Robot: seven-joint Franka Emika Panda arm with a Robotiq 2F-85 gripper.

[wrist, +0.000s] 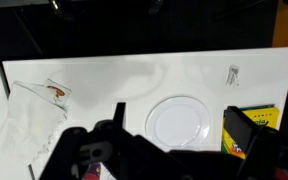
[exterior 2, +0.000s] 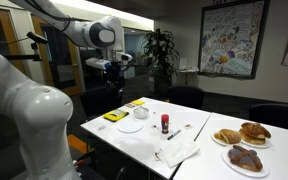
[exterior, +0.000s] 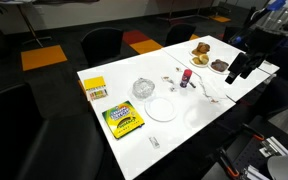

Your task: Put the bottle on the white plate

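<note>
Bottle (exterior: pixel 185 78) isn't grabbed yet, plate (exterior: pixel 161 109) is left bare; pincer (exterior 2: pixel 114 70) is held open, well away.

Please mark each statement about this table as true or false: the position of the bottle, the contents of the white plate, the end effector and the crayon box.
1. The bottle stands upright on the table, off the white plate. True.
2. The white plate carries pastries. False: it is bare; the pastries lie on other plates.
3. The end effector grips the bottle. False: it is open, apart from the bottle, and holds nothing.
4. The crayon box lies beside the white plate. True.
5. The glass bowl sits on the white plate. False: it stands next to it, on the table.
</note>
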